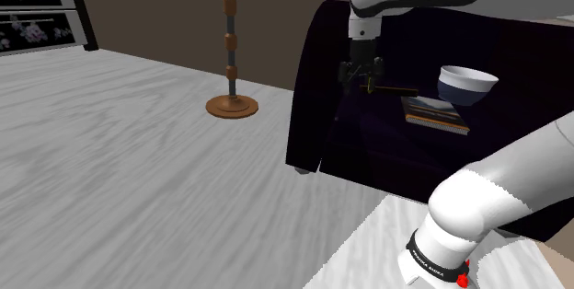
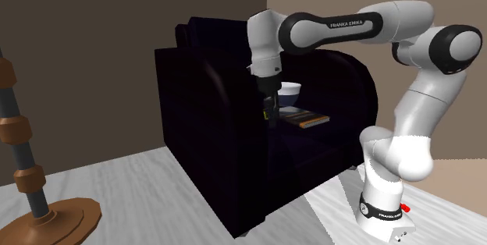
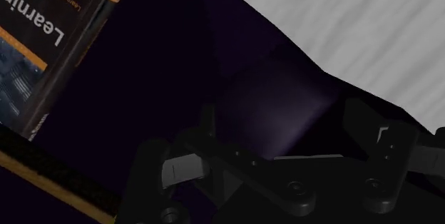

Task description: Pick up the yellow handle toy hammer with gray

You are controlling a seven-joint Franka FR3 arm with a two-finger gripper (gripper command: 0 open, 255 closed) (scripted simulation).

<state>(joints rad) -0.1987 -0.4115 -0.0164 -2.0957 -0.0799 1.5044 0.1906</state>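
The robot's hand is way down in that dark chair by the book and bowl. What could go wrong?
The tool hangs low over the armchair seat, near the book and the bowl, so a sideways move might bump them. The thin yellowish bar beside the book, likely the hammer's handle, lies close to the book's edge. The tool might catch the book instead, or the bar could slip.

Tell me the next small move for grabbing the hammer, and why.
Probably slide the gripper sideways toward the book until the yellow hammer handle lies between the open fingers. In the wrist view the handle sits outside the fingers, next to the book, with dark armchair seat between them.
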